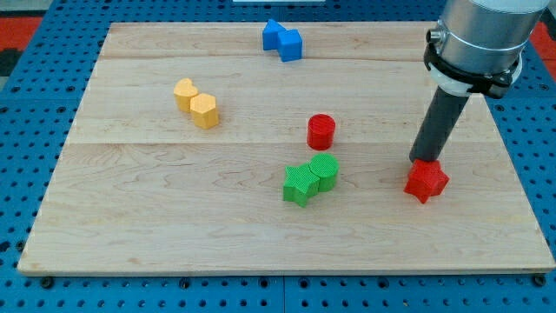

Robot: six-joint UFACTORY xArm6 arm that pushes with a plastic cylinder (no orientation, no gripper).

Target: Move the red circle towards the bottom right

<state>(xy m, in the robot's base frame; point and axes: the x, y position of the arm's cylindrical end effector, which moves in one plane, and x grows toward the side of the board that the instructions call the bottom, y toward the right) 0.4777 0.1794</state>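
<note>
one red circle (321,131) sitting mid-board, just above the green blocks (310,177). my tip (420,162) touching the red star (426,181), well right of target. no fingers, just a rod. risking shoving star or greens instead when swinging round. tip end partly hidden behind star; arm cut off at the view's top.

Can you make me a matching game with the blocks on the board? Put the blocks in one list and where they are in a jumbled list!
Blocks:
1. blue blocks
2. yellow blocks
3. red circle
4. red star-like block

Places:
A. just above the green blocks
B. the view's left
C. right under my tip
D. the view's top

Pairs: 1-D, 2-B, 3-A, 4-C
</note>
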